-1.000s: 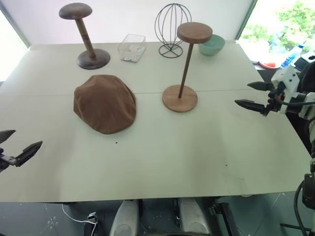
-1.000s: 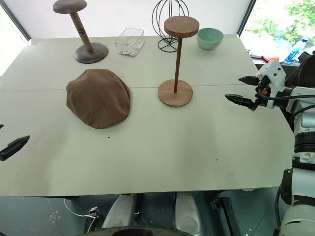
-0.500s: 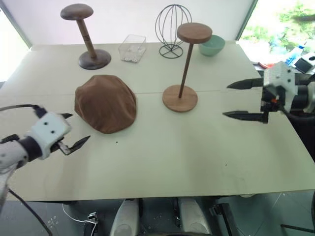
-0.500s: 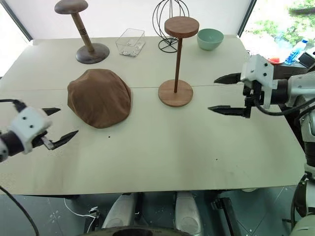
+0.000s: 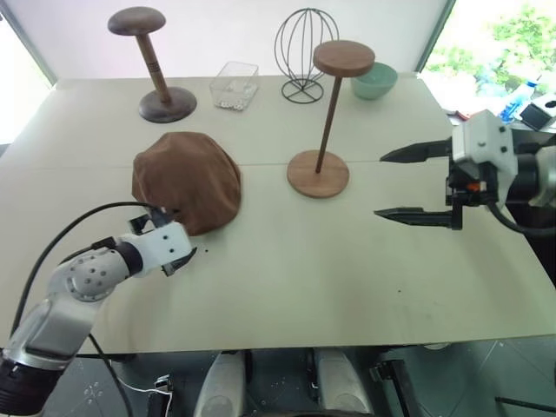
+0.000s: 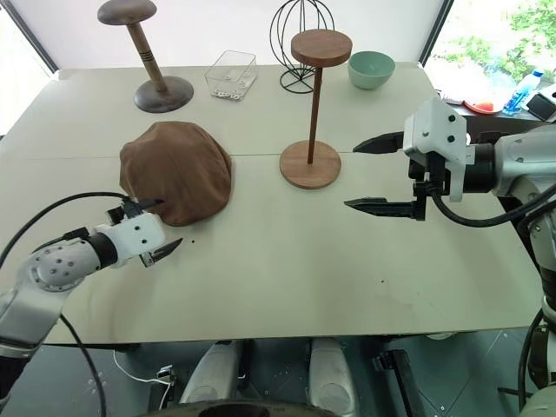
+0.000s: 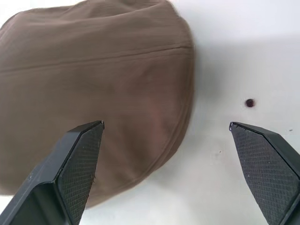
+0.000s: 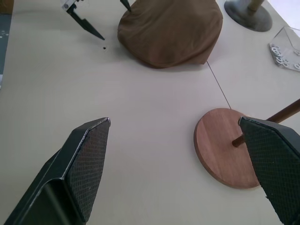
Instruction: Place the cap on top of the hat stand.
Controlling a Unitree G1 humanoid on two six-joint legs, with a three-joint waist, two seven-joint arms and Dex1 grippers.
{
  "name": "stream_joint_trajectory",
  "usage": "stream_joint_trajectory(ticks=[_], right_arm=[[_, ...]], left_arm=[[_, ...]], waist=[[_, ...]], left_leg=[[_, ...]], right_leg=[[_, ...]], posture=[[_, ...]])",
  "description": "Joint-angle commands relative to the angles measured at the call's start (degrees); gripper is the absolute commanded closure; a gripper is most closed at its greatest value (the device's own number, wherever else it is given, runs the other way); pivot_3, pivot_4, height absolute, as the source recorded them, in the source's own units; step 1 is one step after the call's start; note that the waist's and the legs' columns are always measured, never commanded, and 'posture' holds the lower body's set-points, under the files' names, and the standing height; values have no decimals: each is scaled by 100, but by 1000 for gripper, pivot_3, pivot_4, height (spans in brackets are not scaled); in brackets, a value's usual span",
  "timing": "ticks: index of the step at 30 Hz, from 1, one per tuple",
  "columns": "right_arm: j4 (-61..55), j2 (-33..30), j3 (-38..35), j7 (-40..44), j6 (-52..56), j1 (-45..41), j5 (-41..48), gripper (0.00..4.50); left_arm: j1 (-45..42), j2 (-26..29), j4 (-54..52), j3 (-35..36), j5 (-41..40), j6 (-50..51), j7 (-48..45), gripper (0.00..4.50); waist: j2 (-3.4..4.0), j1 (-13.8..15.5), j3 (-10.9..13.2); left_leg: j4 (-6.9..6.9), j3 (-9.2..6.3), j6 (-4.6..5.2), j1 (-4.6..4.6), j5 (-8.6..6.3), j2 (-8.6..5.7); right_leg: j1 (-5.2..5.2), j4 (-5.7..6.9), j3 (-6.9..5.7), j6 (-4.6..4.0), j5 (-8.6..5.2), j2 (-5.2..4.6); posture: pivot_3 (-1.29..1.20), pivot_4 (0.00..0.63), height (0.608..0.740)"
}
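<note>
With our left tool (image 6: 149, 228) spread wide right at the cap (image 5: 187, 180), we should scoop under its near edge and pinch plenty of fabric before lifting.

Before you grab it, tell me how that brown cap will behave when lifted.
The cap looks like soft fabric, lying in a low, slightly creased dome, so it will likely sag and fold around whatever pinches it. It seems light for its spread, so a nudge at its rim may slide it across the smooth table rather than lift it. Being limp, it should drape once lowered.
</note>
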Motion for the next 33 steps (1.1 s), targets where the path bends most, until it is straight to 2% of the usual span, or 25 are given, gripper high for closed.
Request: stream_joint_trajectory(ticks=[1,6,15,24,25,29,33], right_arm=[[-200,-59,-110,-150,35,-144,111,15],[-260,-33,-127,-206,-25,-10,153,15],[-207,16,-86,-281,-51,-76,189,15],[-235,3,-102,-293,2,-79,331,0],[-220,4,-84,-298,1,-108,330,0],[-181,20,-23,-362,115,-225,364,0],[-170,-10,-20,-416,232,-303,402,0]], left_arm=[[-399,-446,152,-404,501,54,400,0],[-790,-1065,607,-902,1226,232,889,0],[-1063,-1451,1395,-1241,2071,237,1415,0],[-988,-1505,1425,-1007,2196,357,1497,4342],[-986,-1495,1423,-972,2204,348,1492,4470],[-757,-1360,1200,-743,2236,399,1470,4470],[-135,-869,870,-46,2134,236,1539,4470]], waist=[[-1,21,1],[-1,26,-1],[6,37,-7],[15,-2,-13],[15,-3,-13],[21,-29,-16],[22,-75,-17]], left_leg=[[6,-1,0,-2,0,0],[40,-5,1,-5,0,-2],[44,-9,1,51,-1,-1],[41,-11,2,52,-2,1],[41,-11,2,51,-2,1],[40,-8,2,51,-2,1],[33,-5,13,53,-8,12]], right_leg=[[0,7,0,1,0,0],[3,30,-1,18,8,1],[61,32,-2,2,-4,-1],[57,36,-2,2,-3,2],[58,35,-2,2,-3,2],[57,34,-1,2,-3,1],[50,33,3,1,-4,10]], posture=[[0,150,740],[0,150,740],[0,150,740],[0,150,740],[0,150,740],[0,150,740],[0,150,740]])
